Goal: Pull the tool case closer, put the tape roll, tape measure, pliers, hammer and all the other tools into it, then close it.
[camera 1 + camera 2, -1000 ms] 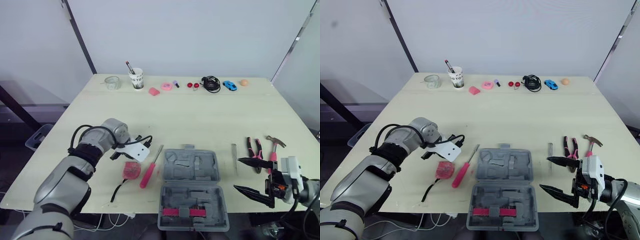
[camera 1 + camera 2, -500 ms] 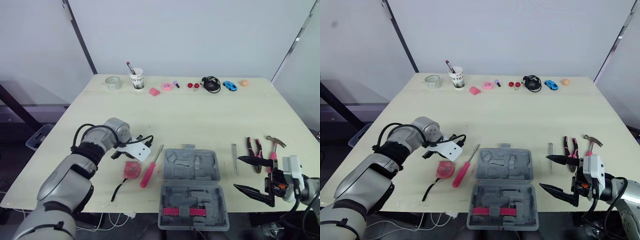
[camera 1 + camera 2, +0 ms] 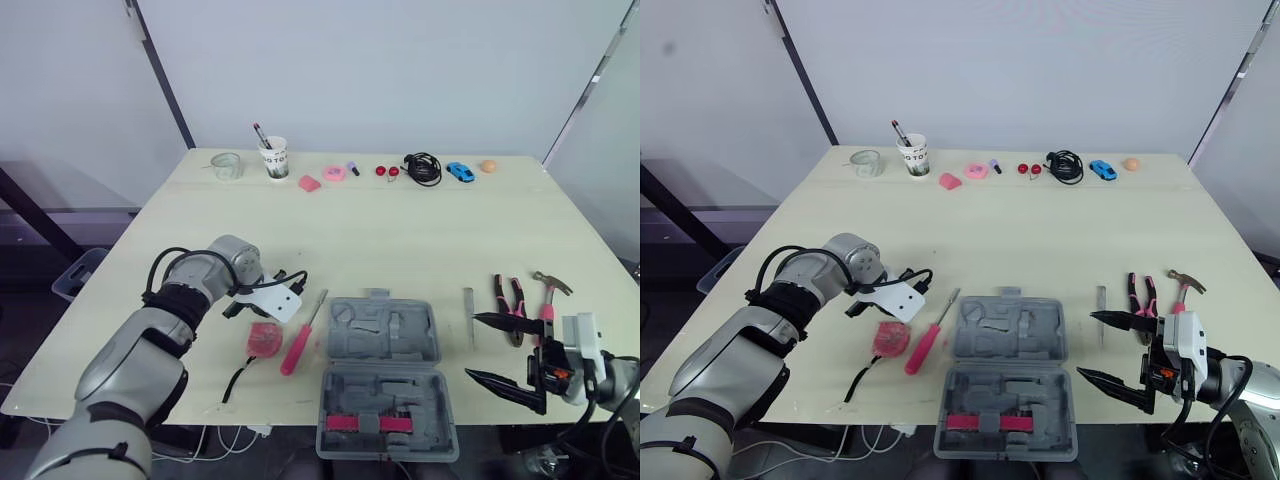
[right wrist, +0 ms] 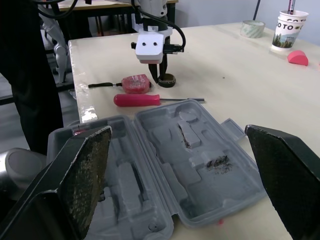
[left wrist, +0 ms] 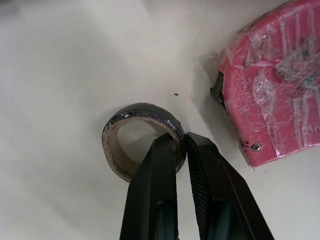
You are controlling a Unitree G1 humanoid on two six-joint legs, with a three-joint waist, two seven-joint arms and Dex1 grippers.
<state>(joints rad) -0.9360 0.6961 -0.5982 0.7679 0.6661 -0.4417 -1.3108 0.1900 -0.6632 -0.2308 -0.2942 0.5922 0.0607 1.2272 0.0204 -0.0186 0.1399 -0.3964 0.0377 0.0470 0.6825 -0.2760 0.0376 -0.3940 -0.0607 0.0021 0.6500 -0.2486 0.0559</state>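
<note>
Six tools lie outside the tool case (image 3: 385, 365), so by the look of it the packing has barely begun. The case sits open at the near edge of the table (image 3: 400, 230), close in front of the robot, which suggests the pulling step is done. A pink bar (image 3: 365, 423) rests in its near half; what it is cannot be told.

Out on the table, the tape measure (image 3: 264, 339) and the pink-handled screwdriver (image 3: 300, 342) lie at about 9 o'clock from the case. A thin metal strip (image 3: 468, 315), the pliers (image 3: 510, 296) and the hammer (image 3: 549, 291) lie at about 2 o'clock. Closing the lid comes last.

The step in hand appears to be the tape roll (image 5: 142, 137), which lies flat on the table at about 10 o'clock from the case, just beside the tape measure. It is a short dark ring, black on the outside with a brown core, its opening facing up.

The left gripper (image 5: 182, 145) pinches the roll's wall, one finger inside the ring and one outside, the gap between them narrow. The right gripper (image 3: 472, 347) hangs at about 3 o'clock from the case, spread wide and holding nothing.
</note>
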